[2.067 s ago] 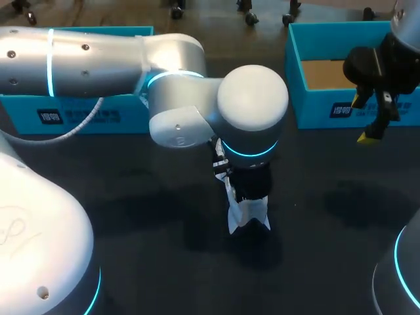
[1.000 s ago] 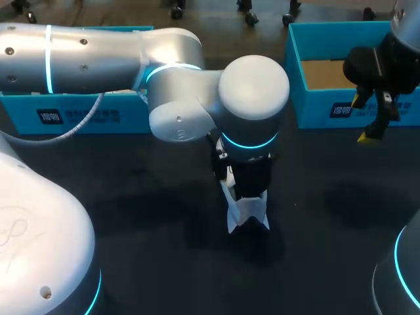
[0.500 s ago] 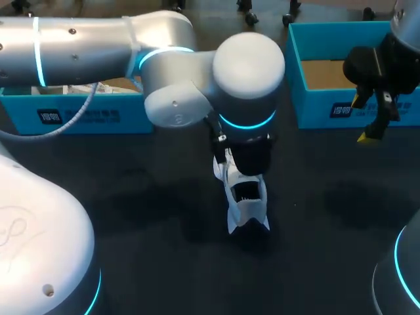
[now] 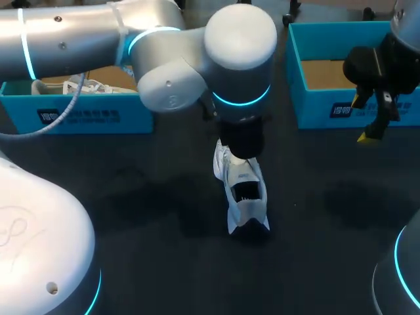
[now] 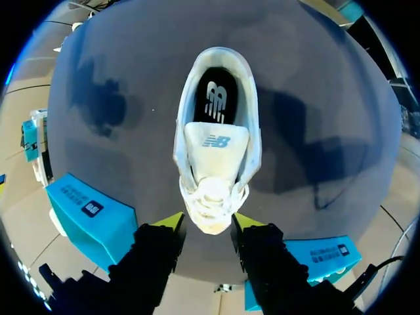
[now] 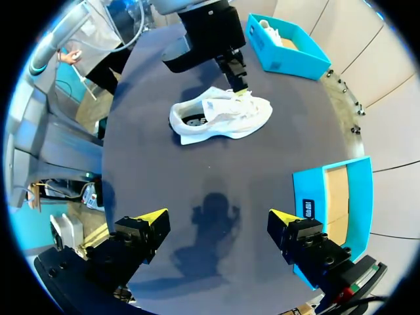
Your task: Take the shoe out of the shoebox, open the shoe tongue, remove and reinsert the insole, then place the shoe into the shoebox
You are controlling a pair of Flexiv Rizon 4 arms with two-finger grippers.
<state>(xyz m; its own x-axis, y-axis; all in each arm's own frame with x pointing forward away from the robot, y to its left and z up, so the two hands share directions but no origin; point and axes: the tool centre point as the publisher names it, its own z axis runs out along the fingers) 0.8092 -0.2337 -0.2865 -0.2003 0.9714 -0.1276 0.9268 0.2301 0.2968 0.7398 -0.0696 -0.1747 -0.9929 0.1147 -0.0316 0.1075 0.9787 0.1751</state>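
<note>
Dark table point(image 4: 157, 197), two blue boxes at its far edge, one shoe out on the open surface.

My left arm point(image 4: 197, 59) comes across to the middle, with its wrist standing over the shoe's toe end. My right arm point(image 4: 380, 62) hangs at the right side, in front of the right box.

Left box point(image 4: 79, 115): holds a second white shoe point(image 4: 92, 85), laces showing above the wall. Right box point(image 4: 315, 108): only its brown floor shows from above.

The shoe point(image 4: 241, 193) is white and stands upright on its sole at the table's centre, well apart from both boxes, heel toward me and toe toward the far side. The wrist view looks down into its opening: a black insole point(image 5: 213, 98) lies inside and the white tongue point(image 5: 216, 141) sits ahead of it.

Left gripper point(image 5: 207, 223): fingers apart, with the toe lying between the yellow tips. I cannot tell whether either tip touches it.

Right gripper point(image 6: 216, 220): fingers spread wide, holding nothing, above bare table beside the right box.
</note>
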